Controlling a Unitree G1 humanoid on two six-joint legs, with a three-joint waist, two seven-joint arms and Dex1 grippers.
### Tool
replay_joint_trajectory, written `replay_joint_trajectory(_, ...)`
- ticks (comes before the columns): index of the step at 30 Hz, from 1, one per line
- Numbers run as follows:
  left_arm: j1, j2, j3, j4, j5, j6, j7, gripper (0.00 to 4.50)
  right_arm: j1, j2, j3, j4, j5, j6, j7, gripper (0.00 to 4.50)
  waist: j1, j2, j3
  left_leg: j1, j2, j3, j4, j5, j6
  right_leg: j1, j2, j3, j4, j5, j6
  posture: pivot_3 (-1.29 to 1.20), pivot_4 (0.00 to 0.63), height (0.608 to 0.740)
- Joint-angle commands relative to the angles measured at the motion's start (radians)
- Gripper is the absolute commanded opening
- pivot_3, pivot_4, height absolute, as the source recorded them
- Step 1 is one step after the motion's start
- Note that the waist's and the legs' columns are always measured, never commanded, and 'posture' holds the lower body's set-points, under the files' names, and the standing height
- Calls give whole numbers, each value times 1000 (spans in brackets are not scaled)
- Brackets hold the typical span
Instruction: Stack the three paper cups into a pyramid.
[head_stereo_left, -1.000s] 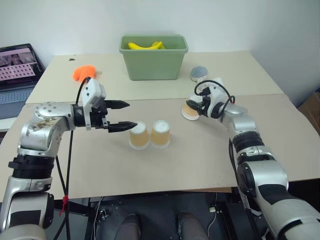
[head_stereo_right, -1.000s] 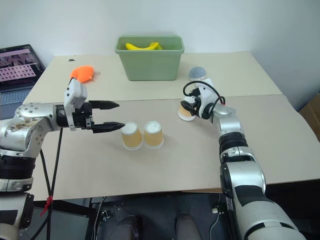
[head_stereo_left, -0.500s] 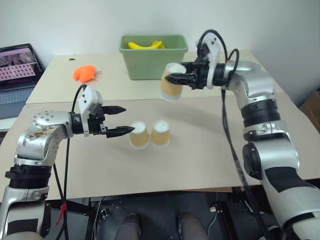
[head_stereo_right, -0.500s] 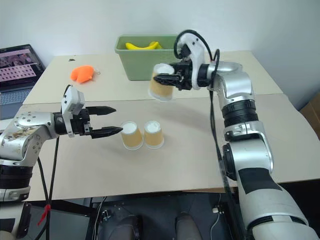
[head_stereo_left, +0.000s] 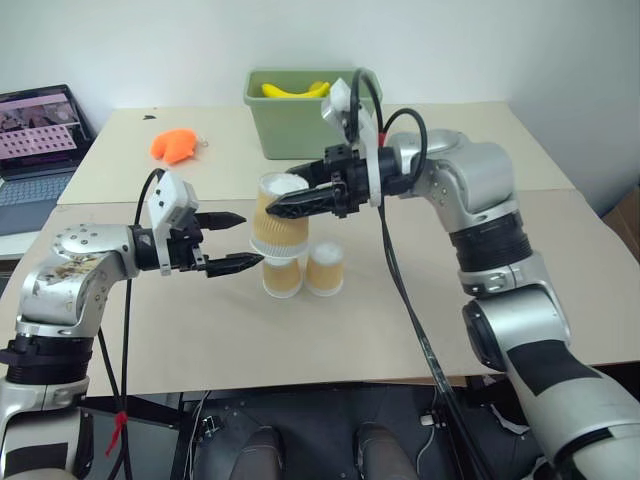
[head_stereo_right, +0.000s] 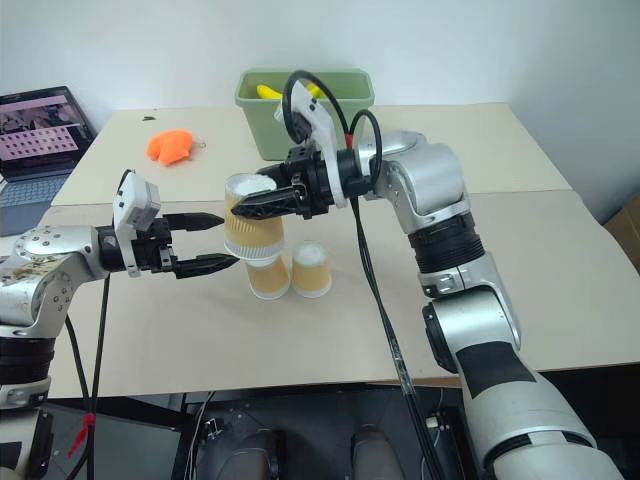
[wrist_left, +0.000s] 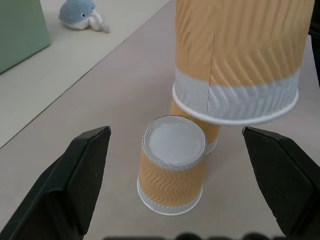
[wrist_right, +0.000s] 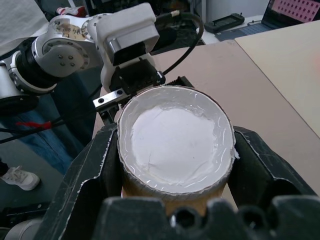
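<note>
Two paper cups stand upside down and side by side on the table, the left cup (head_stereo_left: 283, 279) and the right cup (head_stereo_left: 324, 270). A third paper cup (head_stereo_left: 279, 222), also base up, hangs in the air just above them, with my right gripper (head_stereo_left: 282, 207) shut on it and reaching in from the right. In the right wrist view its black fingers (wrist_right: 90, 170) clamp the cup's white base (wrist_right: 175, 135). My left gripper (head_stereo_left: 245, 240) is open at table height, left of the pair, with the left cup (wrist_left: 172, 170) in front of its gap.
A green bin (head_stereo_left: 310, 130) with bananas stands at the back of the table. An orange object (head_stereo_left: 172, 147) lies at the back left, and a laptop (head_stereo_left: 35, 135) sits beyond the left edge. A small grey plush toy (wrist_left: 80, 15) lies behind the cups.
My right arm lifted the third cup off the table on the right and carried it left and nearer, to above the standing pair. The left gripper has barely moved.
</note>
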Motion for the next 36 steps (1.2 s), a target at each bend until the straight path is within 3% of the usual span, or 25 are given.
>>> replay_joint_trajectory(1,-4,26,34,-39,-18,6,2,4500,5,1,10,44,-31,-97,-2,2613,-1,0,0,0,0,0,0,0,0,0,0,0,0,0,0,0,150,732)
replay_joint_trajectory(16,7,51,45,-63,-29,21,0,4500,-1,32,45,318,-163,-357,28,2613,-6,0,0,0,0,0,0,0,0,-1,0,0,-1,0,0,0,150,732)
replay_joint_trajectory(32,9,60,43,-63,-31,21,-2,4500,9,37,48,364,-201,-395,43,2613,-6,0,0,3,0,0,0,0,0,2,0,0,-4,0,0,0,150,732)
replay_joint_trajectory(34,5,57,39,-58,-28,19,-2,4500,12,38,46,364,-199,-389,41,3593,-6,0,0,3,0,0,0,0,0,2,0,0,-4,0,0,0,150,732)
replay_joint_trajectory(36,4,56,37,-55,-28,19,-2,4500,12,39,44,361,-199,-391,42,4137,-6,0,0,3,0,0,0,0,0,2,0,0,-4,0,0,0,150,732)
